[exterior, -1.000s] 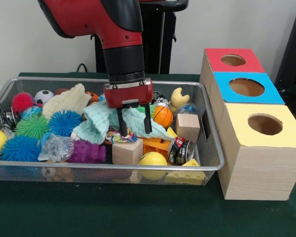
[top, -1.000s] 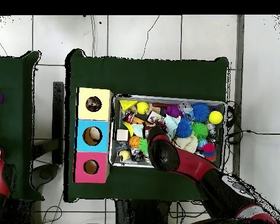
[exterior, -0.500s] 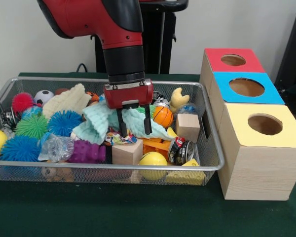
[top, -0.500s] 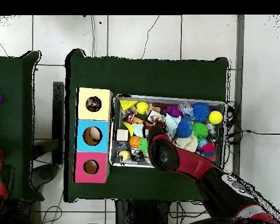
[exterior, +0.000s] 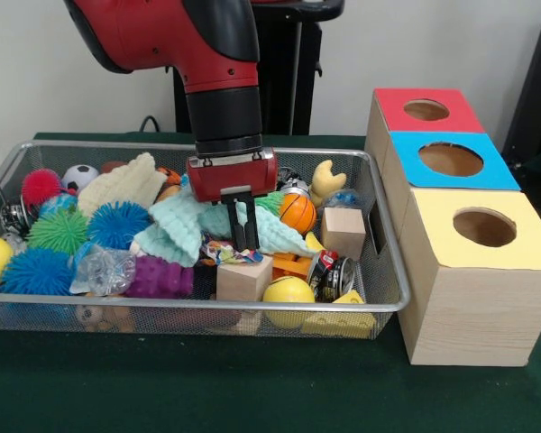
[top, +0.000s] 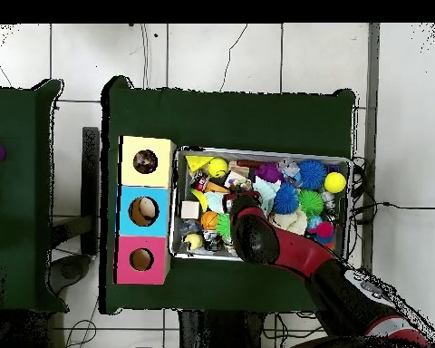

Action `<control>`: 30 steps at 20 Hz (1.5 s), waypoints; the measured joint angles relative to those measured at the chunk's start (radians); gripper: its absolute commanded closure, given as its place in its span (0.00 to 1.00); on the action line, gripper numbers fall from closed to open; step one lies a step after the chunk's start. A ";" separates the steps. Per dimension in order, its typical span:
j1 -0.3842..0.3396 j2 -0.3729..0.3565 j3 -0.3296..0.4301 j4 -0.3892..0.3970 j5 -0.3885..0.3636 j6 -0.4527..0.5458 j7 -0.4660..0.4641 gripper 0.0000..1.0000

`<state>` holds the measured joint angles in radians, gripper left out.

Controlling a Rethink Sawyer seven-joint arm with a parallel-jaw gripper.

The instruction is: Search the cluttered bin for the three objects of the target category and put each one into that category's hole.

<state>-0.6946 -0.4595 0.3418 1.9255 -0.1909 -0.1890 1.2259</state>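
Search-and-pick step. Claw [exterior: 244, 240] narrow, fingers pinched together low in wire bin [exterior: 388, 271], tips at mint cloth [exterior: 176, 225] above wooden block [exterior: 244, 279]; whether anything is gripped unclear. Next: lift, carry right toward hole boxes [exterior: 460, 225].

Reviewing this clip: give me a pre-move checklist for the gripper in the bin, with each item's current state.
1. Gripper shut: ok, fingers together over the mint cloth.
2. Something held between the fingers: cannot tell.
3. Wooden block clear of the gripper: not ok, it sits right below the tips.
4. Yellow box hole unobstructed: ok.
5. Blue hole and red hole unobstructed: ok.
6. Wire bin rim clear for a lift: ok.
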 measured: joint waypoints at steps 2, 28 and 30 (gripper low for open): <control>0.001 0.000 0.000 0.000 0.000 -0.009 0.000 1.00; 0.027 -0.148 -0.022 0.040 0.034 -0.053 0.000 1.00; 0.027 -0.167 -0.024 0.046 0.045 -0.043 0.000 1.00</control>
<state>-0.6677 -0.6266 0.3179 1.9710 -0.1459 -0.2320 1.2259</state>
